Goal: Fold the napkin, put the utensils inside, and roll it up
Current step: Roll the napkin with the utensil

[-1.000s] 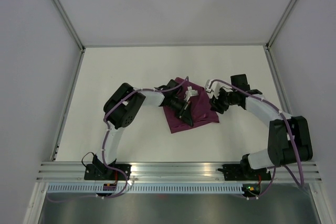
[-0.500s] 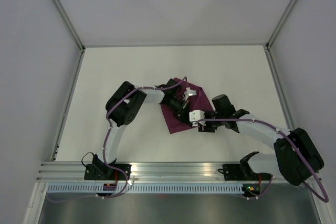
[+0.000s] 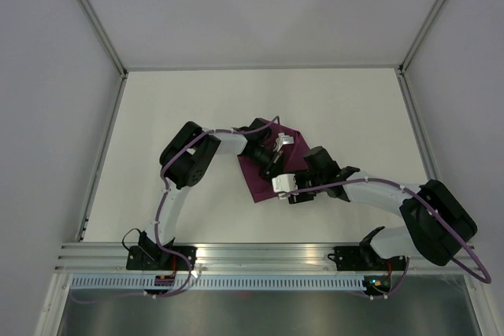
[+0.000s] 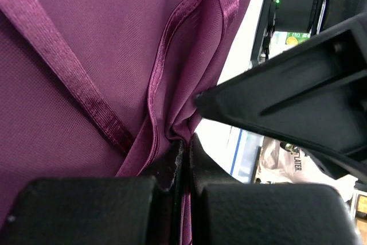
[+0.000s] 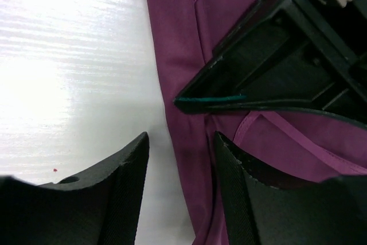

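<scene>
The left pincer (image 3: 273, 164) is clamped down on the napkin (image 3: 300, 155), and up close you can see it: its two black fingers (image 4: 163, 170) are pressed together with a gathered fold of purple cloth nipped right between them! Ahead of that pincer the cloth spreads wide, one shiny hem band crossing on a diagonal and a long wavy ridge running up from the pinch. The right pincer (image 3: 293, 193) sits just beside the left one, at the napkin's near edge, jaws standing wide and holding nothing. In its own view it straddles the cloth's border, with one of its fingers (image 5: 123, 170) over the bare white table (image 5: 69, 61) and the other over purple. The left pincer's dark wedge hangs just ahead. Whether the right pincer touches the cloth, I can't tell.
</scene>
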Robot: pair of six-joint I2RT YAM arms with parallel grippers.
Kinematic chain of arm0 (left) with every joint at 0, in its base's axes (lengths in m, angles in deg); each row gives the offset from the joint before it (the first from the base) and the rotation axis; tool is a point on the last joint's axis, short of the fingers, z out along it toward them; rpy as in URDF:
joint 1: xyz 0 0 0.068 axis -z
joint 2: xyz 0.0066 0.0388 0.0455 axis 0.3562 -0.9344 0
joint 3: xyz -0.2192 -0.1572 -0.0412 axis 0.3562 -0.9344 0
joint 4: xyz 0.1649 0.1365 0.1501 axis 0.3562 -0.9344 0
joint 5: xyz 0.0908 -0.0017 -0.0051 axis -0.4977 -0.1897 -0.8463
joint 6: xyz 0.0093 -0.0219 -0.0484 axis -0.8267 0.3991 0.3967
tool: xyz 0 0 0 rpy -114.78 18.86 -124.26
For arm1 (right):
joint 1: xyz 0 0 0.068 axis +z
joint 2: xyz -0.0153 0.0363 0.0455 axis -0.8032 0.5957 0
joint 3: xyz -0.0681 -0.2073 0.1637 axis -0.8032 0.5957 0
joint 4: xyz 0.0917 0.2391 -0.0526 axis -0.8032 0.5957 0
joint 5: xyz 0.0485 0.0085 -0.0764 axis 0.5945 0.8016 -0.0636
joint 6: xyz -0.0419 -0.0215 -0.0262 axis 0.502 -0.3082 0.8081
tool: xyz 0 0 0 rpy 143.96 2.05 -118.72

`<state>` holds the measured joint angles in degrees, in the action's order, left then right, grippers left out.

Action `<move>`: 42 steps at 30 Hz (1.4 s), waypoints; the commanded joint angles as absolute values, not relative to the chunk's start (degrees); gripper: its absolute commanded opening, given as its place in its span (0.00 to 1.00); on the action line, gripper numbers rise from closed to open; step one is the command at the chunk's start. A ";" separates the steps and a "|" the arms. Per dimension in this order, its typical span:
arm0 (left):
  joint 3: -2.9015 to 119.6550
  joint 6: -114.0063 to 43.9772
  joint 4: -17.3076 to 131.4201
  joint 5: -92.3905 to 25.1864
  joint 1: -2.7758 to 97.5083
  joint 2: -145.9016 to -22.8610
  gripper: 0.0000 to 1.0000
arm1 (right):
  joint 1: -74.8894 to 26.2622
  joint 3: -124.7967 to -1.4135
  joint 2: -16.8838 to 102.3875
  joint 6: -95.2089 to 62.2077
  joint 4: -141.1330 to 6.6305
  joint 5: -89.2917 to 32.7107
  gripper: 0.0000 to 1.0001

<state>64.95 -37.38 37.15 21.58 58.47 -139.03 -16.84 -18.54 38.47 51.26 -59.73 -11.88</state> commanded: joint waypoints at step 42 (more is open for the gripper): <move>62.50 -36.93 36.05 3.93 54.36 -131.77 0.54 | -24.52 -52.15 73.37 61.51 -13.10 -0.34 0.10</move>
<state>63.66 -37.23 33.83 17.12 55.89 -134.07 -23.68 -53.21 68.54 59.02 -21.78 2.66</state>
